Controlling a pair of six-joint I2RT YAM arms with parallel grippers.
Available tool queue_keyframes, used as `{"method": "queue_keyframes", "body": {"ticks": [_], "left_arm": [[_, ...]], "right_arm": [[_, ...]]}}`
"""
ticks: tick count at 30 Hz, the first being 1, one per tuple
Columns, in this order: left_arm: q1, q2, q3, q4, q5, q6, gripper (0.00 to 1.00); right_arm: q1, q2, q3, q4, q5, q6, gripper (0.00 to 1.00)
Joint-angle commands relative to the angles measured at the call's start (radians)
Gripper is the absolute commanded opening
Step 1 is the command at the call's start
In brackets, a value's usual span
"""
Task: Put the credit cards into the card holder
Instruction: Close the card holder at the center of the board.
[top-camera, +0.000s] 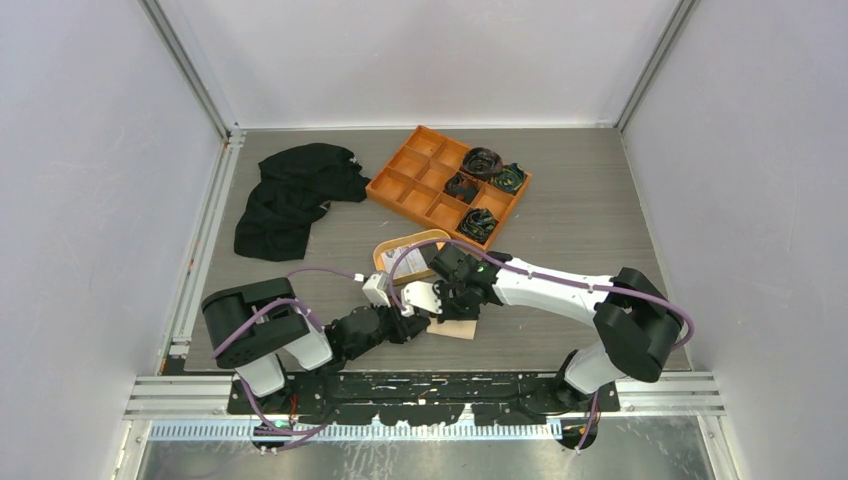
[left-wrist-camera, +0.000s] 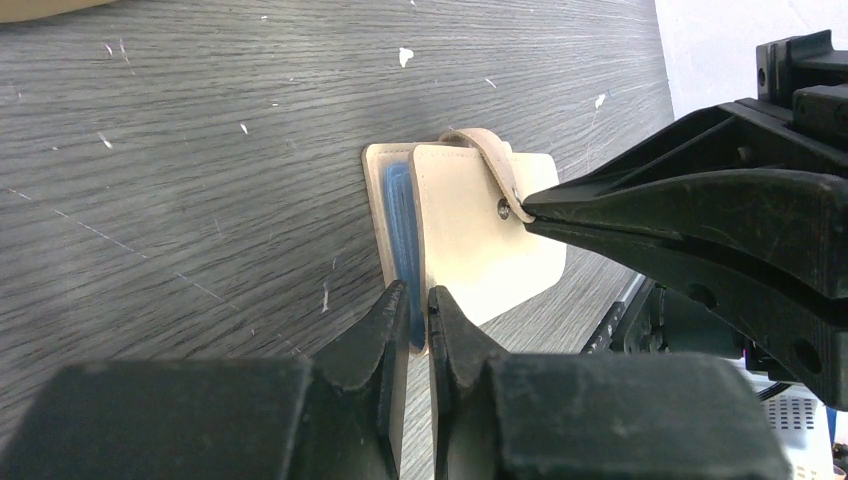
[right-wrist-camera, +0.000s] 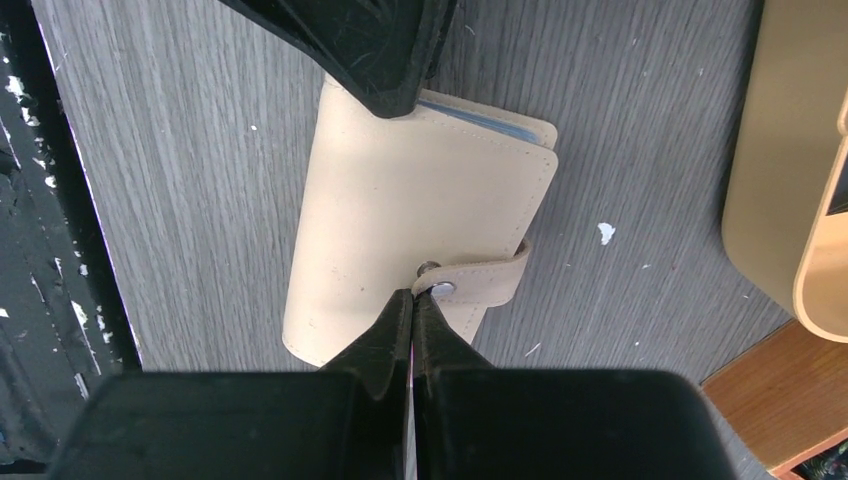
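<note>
The beige card holder (top-camera: 462, 328) lies folded on the table near the front edge. In the left wrist view the card holder (left-wrist-camera: 490, 230) has light blue plastic sleeves between its flaps. My left gripper (left-wrist-camera: 418, 300) is shut on the holder's near edge, with the blue sleeves' end between the jaws. My right gripper (right-wrist-camera: 413, 295) is shut, its tips touching the snap tab (right-wrist-camera: 480, 285), which stands slightly lifted off its stud. In the top view the left gripper (top-camera: 418, 325) and right gripper (top-camera: 455, 302) meet over the holder.
An oval orange dish (top-camera: 385, 252) holding a white card (top-camera: 405, 256) sits just behind the grippers; it also shows in the right wrist view (right-wrist-camera: 780, 150). A large orange divided tray (top-camera: 420, 170) with dark items stands farther back. A black cloth (top-camera: 290, 195) lies back left.
</note>
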Motion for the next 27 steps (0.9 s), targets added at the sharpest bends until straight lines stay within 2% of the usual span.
{"method": "queue_keyframes", "body": {"ticks": [1, 14, 21, 27], "left_arm": [[-0.003, -0.010, 0.013, 0.021, 0.007, 0.015, 0.13], [-0.003, -0.011, 0.013, 0.038, 0.013, 0.015, 0.14], [-0.002, -0.009, -0.021, 0.171, 0.004, 0.015, 0.19], [-0.003, 0.055, 0.007, 0.272, 0.032, 0.003, 0.19]], "right_arm": [[0.011, -0.019, -0.001, -0.033, -0.024, -0.031, 0.01], [0.039, 0.016, 0.003, -0.025, 0.013, -0.028, 0.01], [0.043, 0.026, 0.003, -0.026, 0.026, -0.028, 0.01], [0.043, 0.021, 0.005, -0.025, 0.029, -0.026, 0.01]]}}
